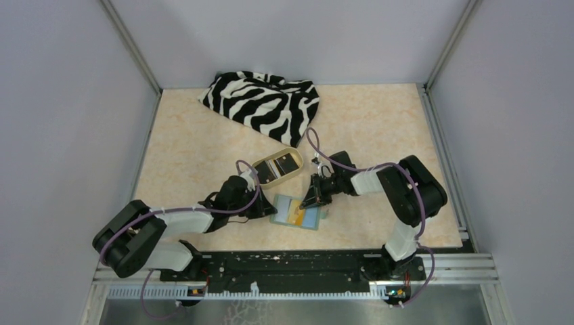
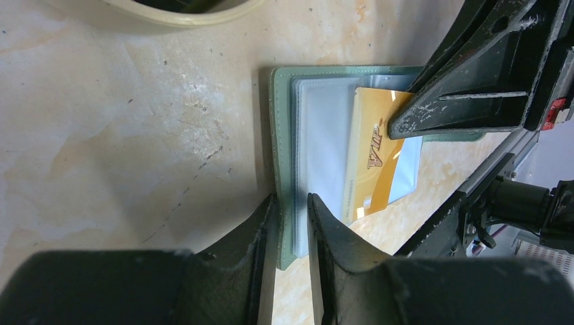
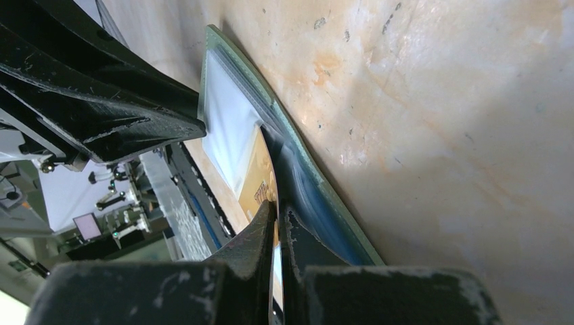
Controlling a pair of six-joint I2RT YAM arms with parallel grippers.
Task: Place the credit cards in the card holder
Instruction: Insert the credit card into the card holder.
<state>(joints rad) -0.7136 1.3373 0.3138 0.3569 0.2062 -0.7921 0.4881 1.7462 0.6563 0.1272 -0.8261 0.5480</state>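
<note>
The sage-green card holder (image 1: 308, 220) lies open on the table between the two arms, with its clear sleeves facing up. My left gripper (image 2: 291, 217) is part open at the holder's near edge (image 2: 279, 135), straddling the cover and the sleeves. A gold-yellow credit card (image 2: 372, 156) sits partly inside a sleeve. My right gripper (image 3: 277, 217) is shut on this gold card (image 3: 257, 183) and holds it against the holder (image 3: 318, 189). A black card (image 1: 288, 164) lies in the tan oval dish (image 1: 267, 175). A whitish striped card shows there too.
A zebra-striped cloth (image 1: 264, 101) lies bunched at the back of the table. The tan dish stands just behind the holder, close to both grippers. The right gripper's fingers (image 2: 467, 101) cross the left wrist view above the holder.
</note>
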